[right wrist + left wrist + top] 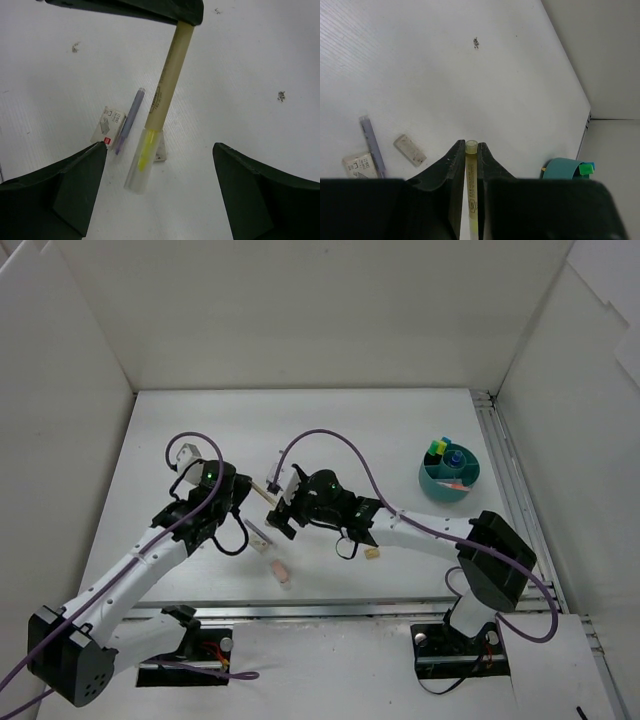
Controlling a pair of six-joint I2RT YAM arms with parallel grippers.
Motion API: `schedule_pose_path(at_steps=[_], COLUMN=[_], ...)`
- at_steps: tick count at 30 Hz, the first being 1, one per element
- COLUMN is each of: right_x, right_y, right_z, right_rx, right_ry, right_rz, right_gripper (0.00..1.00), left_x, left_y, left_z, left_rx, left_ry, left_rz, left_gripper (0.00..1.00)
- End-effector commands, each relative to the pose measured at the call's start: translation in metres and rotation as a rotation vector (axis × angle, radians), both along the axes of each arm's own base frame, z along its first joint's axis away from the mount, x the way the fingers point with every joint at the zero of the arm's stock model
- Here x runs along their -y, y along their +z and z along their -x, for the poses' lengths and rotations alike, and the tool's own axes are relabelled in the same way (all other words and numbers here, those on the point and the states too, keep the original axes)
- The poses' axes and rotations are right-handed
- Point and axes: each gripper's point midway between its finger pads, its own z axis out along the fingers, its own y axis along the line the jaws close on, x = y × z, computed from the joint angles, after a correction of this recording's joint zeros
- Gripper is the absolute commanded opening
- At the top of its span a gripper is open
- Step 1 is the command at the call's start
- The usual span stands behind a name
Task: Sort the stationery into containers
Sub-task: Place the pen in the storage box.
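My left gripper (471,145) is shut on a beige highlighter (471,170) and holds it above the table. In the right wrist view this highlighter (162,100) hangs slanted from the left fingers (150,10), its clear cap with the yellow tip lowest. My right gripper (160,148) stands open, its jaws wide on either side of the capped end and not touching it. From above, the left gripper (245,490) and right gripper (283,502) meet at the highlighter (268,490). The teal container (450,480) at the right holds several capped highlighters.
On the table below lie a purple pen (130,120), a small white box (107,127) and a pale eraser (161,154). Nearer the arms are a pink eraser (282,571) and a tan cube (372,553). White walls enclose the table.
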Motion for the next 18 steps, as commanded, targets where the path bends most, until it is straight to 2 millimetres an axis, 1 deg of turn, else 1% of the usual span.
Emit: schedule_pose_path(at_steps=[1, 2, 3, 4, 5, 7, 8, 10, 11, 12, 13, 14, 16, 17, 18], right_x=[-0.022, -0.023, -0.024, -0.023, -0.023, -0.021, -0.02, -0.019, -0.018, -0.017, -0.016, -0.012, -0.004, 0.006, 0.016], right_y=[0.056, 0.056, 0.055, 0.055, 0.056, 0.055, 0.056, 0.055, 0.058, 0.06, 0.062, 0.066, 0.073, 0.075, 0.076], right_z=[-0.018, -0.02, -0.019, -0.021, -0.022, -0.023, -0.023, -0.023, -0.024, -0.024, -0.025, -0.026, -0.033, -0.04, -0.048], right_rx=[0.142, 0.141, 0.142, 0.142, 0.143, 0.145, 0.145, 0.146, 0.154, 0.161, 0.171, 0.19, 0.232, 0.274, 0.3], right_ry=[-0.04, -0.049, -0.053, -0.066, -0.075, -0.088, -0.09, -0.09, -0.093, -0.096, -0.099, -0.102, -0.136, -0.15, -0.172], right_rz=[-0.132, -0.134, -0.131, -0.132, -0.133, -0.128, -0.124, -0.11, -0.109, -0.111, -0.104, -0.085, -0.04, 0.019, 0.061], right_gripper=[0.82, 0.72, 0.66, 0.57, 0.38, 0.26, 0.12, 0.0, 0.0, 0.0, 0.0, 0.0, 0.0, 0.0, 0.0], left_x=[0.004, 0.005, 0.005, 0.004, 0.006, 0.004, 0.004, 0.005, 0.006, 0.006, 0.007, 0.008, 0.009, 0.009, 0.009], left_y=[0.02, 0.02, 0.019, 0.018, 0.019, 0.021, 0.023, 0.024, 0.028, 0.027, 0.029, 0.029, 0.032, 0.032, 0.034], left_z=[-0.003, -0.001, -0.001, 0.0, 0.001, 0.003, 0.002, 0.005, 0.003, 0.003, 0.003, 0.004, 0.005, 0.008, 0.01], left_rx=[0.064, 0.064, 0.064, 0.061, 0.066, 0.074, 0.081, 0.09, 0.113, 0.114, 0.118, 0.118, 0.117, 0.112, 0.116], left_ry=[0.028, 0.025, 0.028, 0.032, 0.027, 0.028, 0.029, 0.026, 0.017, 0.013, 0.006, -0.011, -0.04, -0.061, -0.073], left_rz=[0.047, 0.046, 0.045, 0.048, 0.051, 0.053, 0.055, 0.056, 0.057, 0.053, 0.051, 0.038, 0.005, -0.008, -0.019], left_gripper=[0.0, 0.0, 0.0, 0.0, 0.0, 0.0, 0.0, 0.0, 0.0, 0.03, 0.09, 0.35, 0.62, 0.79, 0.85])
